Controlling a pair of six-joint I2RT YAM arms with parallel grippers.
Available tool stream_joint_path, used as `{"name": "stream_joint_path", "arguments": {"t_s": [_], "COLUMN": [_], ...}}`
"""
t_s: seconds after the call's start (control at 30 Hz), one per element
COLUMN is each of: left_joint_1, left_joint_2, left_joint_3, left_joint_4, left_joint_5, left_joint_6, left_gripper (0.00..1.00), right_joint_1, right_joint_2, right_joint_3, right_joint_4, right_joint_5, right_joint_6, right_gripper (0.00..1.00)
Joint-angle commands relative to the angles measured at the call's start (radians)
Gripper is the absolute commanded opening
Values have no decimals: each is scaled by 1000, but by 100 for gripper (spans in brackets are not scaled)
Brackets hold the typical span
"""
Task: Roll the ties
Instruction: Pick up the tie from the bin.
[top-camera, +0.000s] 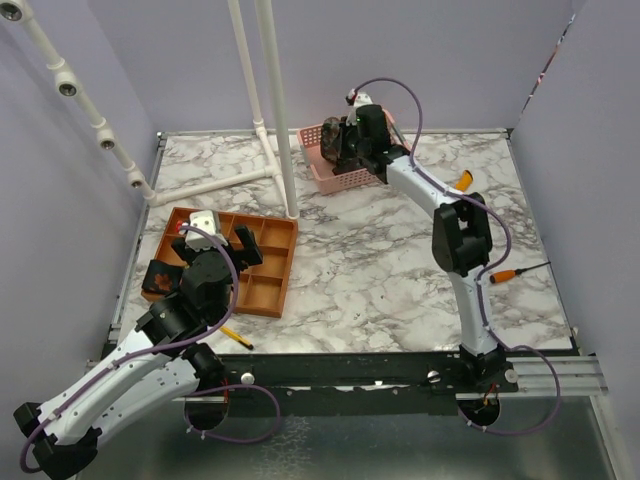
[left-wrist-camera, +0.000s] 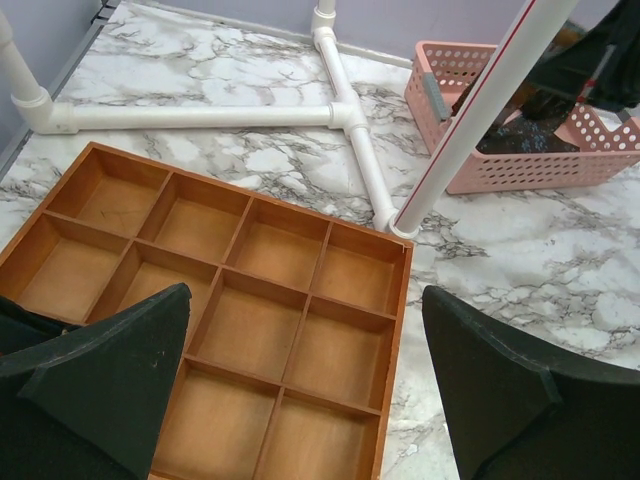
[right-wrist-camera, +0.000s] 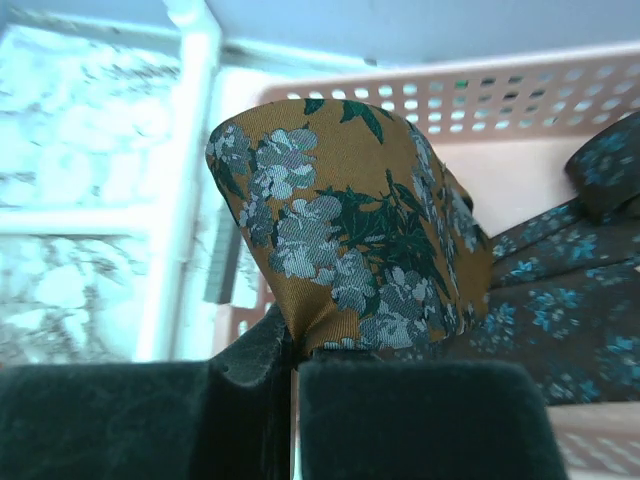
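Observation:
An orange-brown tie (right-wrist-camera: 340, 230) with grey flowers and green leaves is pinched at its lower fold by my right gripper (right-wrist-camera: 297, 355), which is shut on it. The tie arches up above the pink basket (right-wrist-camera: 480, 100). A dark tie with blue flowers (right-wrist-camera: 560, 320) lies in the basket behind it. From above, my right gripper (top-camera: 345, 145) reaches into the pink basket (top-camera: 330, 178) at the back of the table. My left gripper (left-wrist-camera: 305, 360) is open with nothing between its fingers. It hovers over the wooden divided tray (left-wrist-camera: 250, 250).
The wooden tray (top-camera: 270, 290) lies at the left front, with a dark bundle with reddish specks (top-camera: 160, 277) at its left end. A white pipe frame (top-camera: 275, 100) stands between tray and basket. Orange-handled tools (top-camera: 505, 273) lie at the right, and a yellow stick (top-camera: 235, 337) lies near the front edge.

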Motion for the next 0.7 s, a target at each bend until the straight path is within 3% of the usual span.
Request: {"name": "stream_joint_path", "arguments": {"t_s": [0.0,0.27,0.43,0.57,0.67], "left_joint_1": [-2,-1,-2,-3,-2], "left_joint_2": [-17,-38,-72,-90,-92], "left_joint_3": [-9,-7,-10,-12,-12], "left_joint_4": [9,14,16,17,19], "left_joint_5": [-12,-6,28,47,48], "left_joint_6": [10,9,4,2,2], "left_gripper": [99,99,99,99,99], "right_joint_1": [6,6,11,12,12], "right_joint_2": [-234,-708,-1052,-1227,-1244], "right_joint_3": [-123,-408,-566,-451,-229], "right_joint_4": [156,133,7,-193,-331], "right_joint_5": [33,-58,-137,-114,-131], "right_joint_6": [11,120,143,99,98], "right_gripper": [0,0,0,0,0]}}
